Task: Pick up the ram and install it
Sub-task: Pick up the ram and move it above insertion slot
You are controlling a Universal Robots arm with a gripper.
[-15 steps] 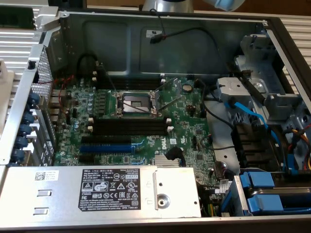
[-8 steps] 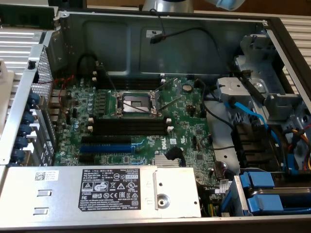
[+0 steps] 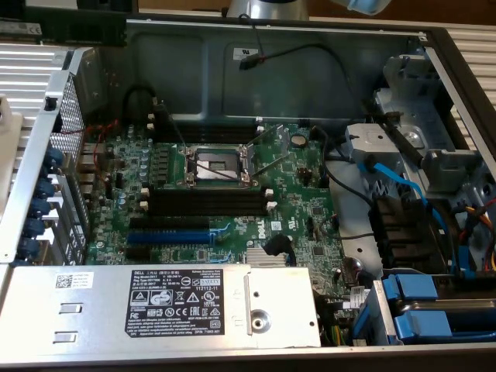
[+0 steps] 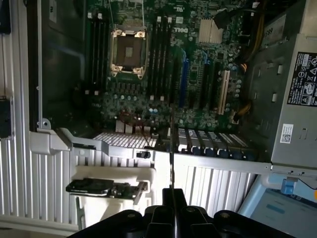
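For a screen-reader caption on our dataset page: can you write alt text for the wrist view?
The hand is shut on the ram, seen edge-on as a thin dark strip. Beyond it lies an open computer case with the motherboard and its black slots.

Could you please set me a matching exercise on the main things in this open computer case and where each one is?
1 ram
2 CPU socket
3 power supply
4 heat sink

A silver box with a black label
B edge-on in the shut gripper
C between the two banks of black slots
D silver fins on the board

Pairs: 1-B, 2-C, 3-A, 4-D
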